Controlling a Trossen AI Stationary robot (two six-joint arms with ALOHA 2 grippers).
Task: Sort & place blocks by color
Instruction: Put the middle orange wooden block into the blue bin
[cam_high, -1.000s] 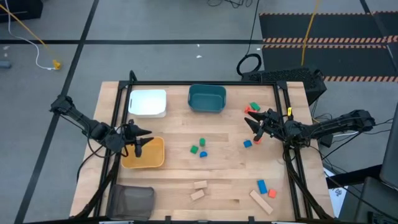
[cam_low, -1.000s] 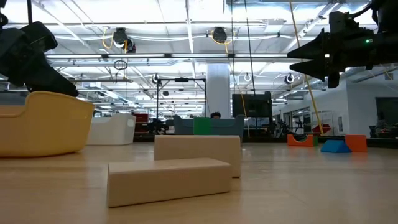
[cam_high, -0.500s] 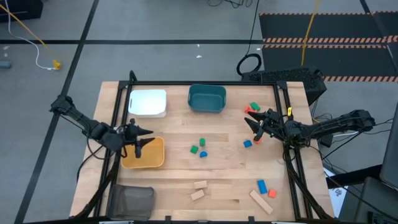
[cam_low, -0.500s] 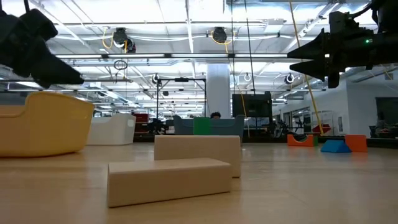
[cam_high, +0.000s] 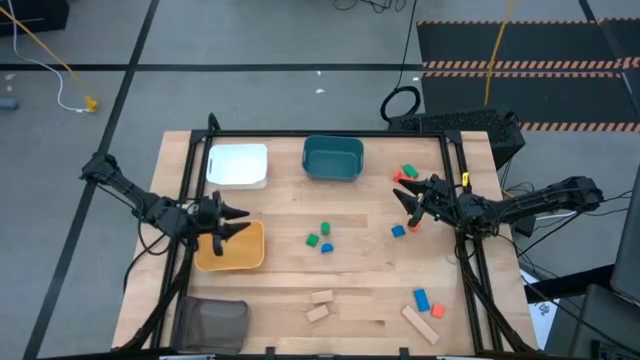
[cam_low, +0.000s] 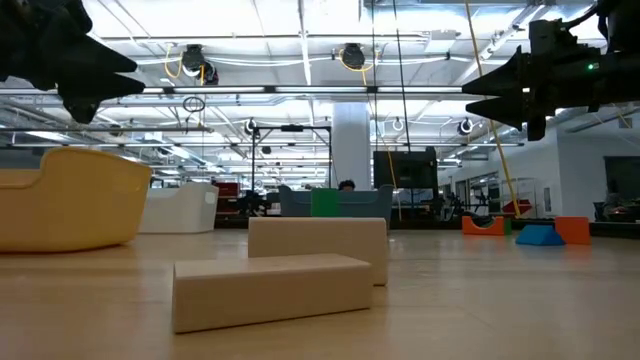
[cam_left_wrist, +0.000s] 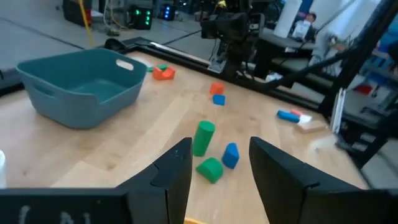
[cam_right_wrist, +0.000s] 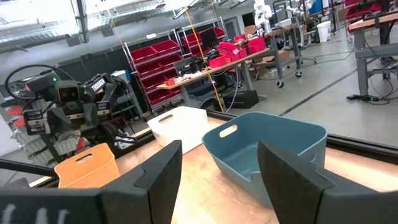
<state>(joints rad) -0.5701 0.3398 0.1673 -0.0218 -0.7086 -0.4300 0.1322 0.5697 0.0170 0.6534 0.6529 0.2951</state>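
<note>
Wooden blocks (cam_high: 320, 237) lie scattered across the tabletop (cam_high: 290, 270). Left end effector (cam_high: 236, 219) hovers empty, fingers apart, above the yellow plastic tray (cam_high: 245, 258); right end effector (cam_high: 405, 203) hangs open beside red and blue blocks.

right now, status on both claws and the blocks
Left claw open, empty, over the yellow tray. Right claw open, empty, near the orange block. Blocks unsorted on the table. Nothing in the way.
</note>
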